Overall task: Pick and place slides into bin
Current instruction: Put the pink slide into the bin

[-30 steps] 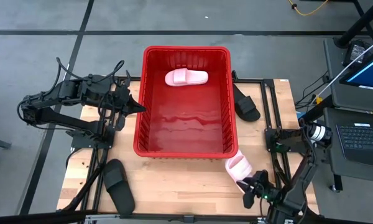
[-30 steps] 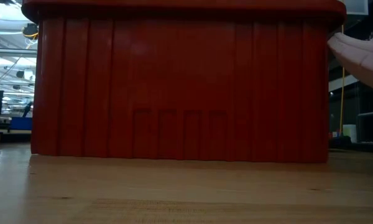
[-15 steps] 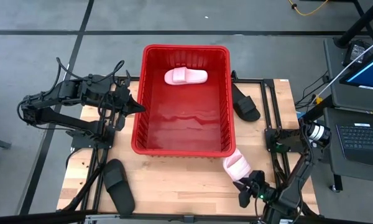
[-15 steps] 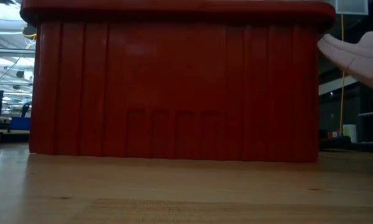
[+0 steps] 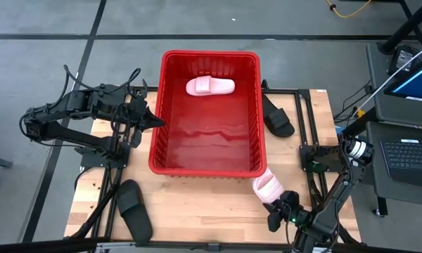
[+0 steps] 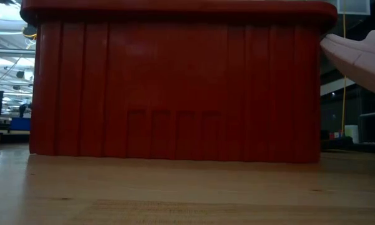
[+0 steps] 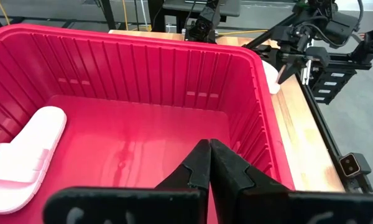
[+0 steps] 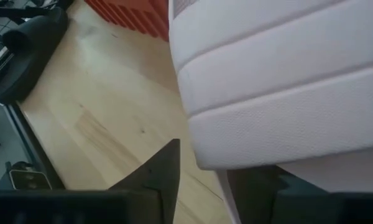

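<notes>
The red bin [image 5: 207, 112] stands mid-table. One pale pink slide [image 5: 211, 86] lies on the bin's floor at the far end. My right gripper [image 5: 276, 205] is shut on a second pink slide [image 5: 267, 187] at the bin's near right corner. This slide hangs in the air in the low view [image 6: 359, 59]. A black slide [image 5: 278, 119] lies on the table right of the bin, and another [image 5: 135, 209] lies near the left front. My left gripper [image 5: 157, 121] is shut and holds nothing at the bin's left rim [image 7: 209, 152]. My right gripper holds the pink slide by its near end [image 8: 205, 155]. One finger [image 8: 165, 171] shows beside the slide's edge; the slide covers the other. The fingers come from the table's near right side, slanting down. The slide is clear of the table, its far end [image 6: 328, 44] at the bin's rim.
Bare wooden tabletop [image 5: 197, 204] lies between the bin and the near edge. Black frame rails [image 5: 306, 133] run along the table's right side. A laptop [image 5: 411, 158] sits beyond the right edge.
My right gripper has carried the pink slide a little toward the table's left, against the bin's near right corner. The bin's near end has slid slightly to the left. The slide stays lifted.
</notes>
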Available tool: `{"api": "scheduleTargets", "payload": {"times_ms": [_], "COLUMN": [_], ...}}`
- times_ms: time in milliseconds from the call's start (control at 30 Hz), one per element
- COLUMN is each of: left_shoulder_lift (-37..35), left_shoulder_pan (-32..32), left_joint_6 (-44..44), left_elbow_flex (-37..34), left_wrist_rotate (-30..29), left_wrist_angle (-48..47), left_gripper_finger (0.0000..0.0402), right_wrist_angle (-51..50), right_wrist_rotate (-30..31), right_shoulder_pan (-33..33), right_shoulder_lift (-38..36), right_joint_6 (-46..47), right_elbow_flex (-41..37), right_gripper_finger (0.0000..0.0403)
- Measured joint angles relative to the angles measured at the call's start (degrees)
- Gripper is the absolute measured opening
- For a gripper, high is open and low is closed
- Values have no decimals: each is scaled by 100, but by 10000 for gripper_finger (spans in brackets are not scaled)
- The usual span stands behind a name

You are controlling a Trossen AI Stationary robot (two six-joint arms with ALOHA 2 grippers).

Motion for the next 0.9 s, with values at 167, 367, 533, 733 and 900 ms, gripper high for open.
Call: {"api": "scheduleTargets", "payload": {"times_ms": [167, 367, 533, 733, 900], "left_shoulder_lift": [0, 0, 0, 0, 0], "left_shoulder_pan": [0, 0, -2, -2, -2], "left_joint_6": [-1, -1, -4, -6, -3], "left_elbow_flex": [0, 0, 0, 0, 0], "left_wrist_rotate": [0, 0, 0, 0, 0], "left_wrist_angle": [0, 0, 0, -1, 0], "left_gripper_finger": [5, 1, 5, 2, 4], "right_wrist_angle": [-133, -119, -104, -61, 87], "right_wrist_rotate": [-8, -22, -133, -459, -459], "right_shoulder_pan": [-17, -110, -163, -185, -182], "right_shoulder_lift": [0, 2, 2, 7, 7], "right_joint_6": [-1, -10, 23, 158, 210], "right_elbow_flex": [0, 0, 0, -7, -4], "right_gripper_finger": [109, 96, 87, 18, 12]}}
